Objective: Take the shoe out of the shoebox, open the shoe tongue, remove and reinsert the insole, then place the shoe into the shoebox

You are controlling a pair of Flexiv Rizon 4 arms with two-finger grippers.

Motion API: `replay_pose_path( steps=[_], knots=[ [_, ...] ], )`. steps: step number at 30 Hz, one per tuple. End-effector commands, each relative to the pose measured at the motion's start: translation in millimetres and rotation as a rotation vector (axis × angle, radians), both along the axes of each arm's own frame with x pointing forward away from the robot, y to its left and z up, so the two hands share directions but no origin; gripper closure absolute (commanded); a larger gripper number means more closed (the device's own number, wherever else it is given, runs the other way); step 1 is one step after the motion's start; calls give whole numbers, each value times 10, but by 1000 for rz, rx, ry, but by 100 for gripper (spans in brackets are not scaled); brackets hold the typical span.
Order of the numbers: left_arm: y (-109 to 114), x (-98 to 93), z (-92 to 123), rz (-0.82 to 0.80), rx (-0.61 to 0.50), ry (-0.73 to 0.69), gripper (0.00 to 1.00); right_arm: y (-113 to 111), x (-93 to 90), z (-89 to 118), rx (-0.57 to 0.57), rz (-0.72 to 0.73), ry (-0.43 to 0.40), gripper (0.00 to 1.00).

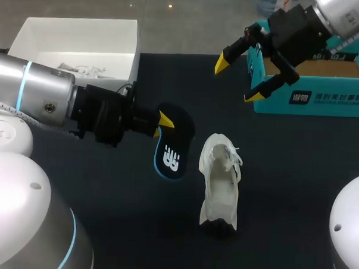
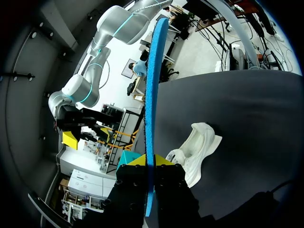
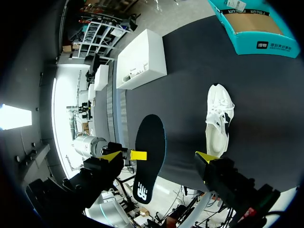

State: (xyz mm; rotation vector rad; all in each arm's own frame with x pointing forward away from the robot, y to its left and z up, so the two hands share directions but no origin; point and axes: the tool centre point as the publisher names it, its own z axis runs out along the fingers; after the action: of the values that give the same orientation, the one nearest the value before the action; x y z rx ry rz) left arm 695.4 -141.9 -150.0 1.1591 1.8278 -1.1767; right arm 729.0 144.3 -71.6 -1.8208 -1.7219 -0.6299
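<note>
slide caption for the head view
Left hand holds the insole beside the white shoe; right hand open by the teal box.

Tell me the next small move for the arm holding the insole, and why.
Probably swing the insole over the opening of the shoe. The left pincer is shut on the insole, which hangs beside the shoe without touching it. The shoe lies with its opening facing up. The right pincer is open, off near the teal box, so it is not in the way.

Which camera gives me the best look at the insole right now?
The right wrist view: the insole shows its whole dark face there. In the head view part of one side edge is hidden behind the left gripper that holds it. The left wrist view shows only its blue edge.
</note>
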Motion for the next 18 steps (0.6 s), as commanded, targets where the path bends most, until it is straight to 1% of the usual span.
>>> replay_pose_path(
  steps=[1,3,6,8,10,12,13,15,17,18],
  knots=[
    [2,-7,-6,1,1,-1,100,13,15,12,-66,5,4,0],
    [2,-7,-6,1,1,-1,100,-81,23,56,-116,75,-23,0],
    [2,-7,-6,1,1,-1,100,-197,35,94,-193,123,-43,0],
    [2,-7,-6,1,1,-1,100,-276,38,89,-182,144,-66,0],
    [2,-7,-6,1,1,-1,100,-318,35,76,-207,171,-85,0],
    [2,-7,-6,1,1,-1,100,-367,30,54,-197,201,-112,0],
    [2,-7,-6,1,1,-1,100,-395,27,37,-202,199,-111,0],
    [2,-7,-6,1,1,-1,100,-438,16,7,-199,226,-155,0],
    [2,-7,-6,1,1,-1,100,-491,-2,-39,-230,219,-188,0],
    [2,-7,-6,1,1,-1,100,-506,-19,-53,-232,238,-229,0]
  ],
)
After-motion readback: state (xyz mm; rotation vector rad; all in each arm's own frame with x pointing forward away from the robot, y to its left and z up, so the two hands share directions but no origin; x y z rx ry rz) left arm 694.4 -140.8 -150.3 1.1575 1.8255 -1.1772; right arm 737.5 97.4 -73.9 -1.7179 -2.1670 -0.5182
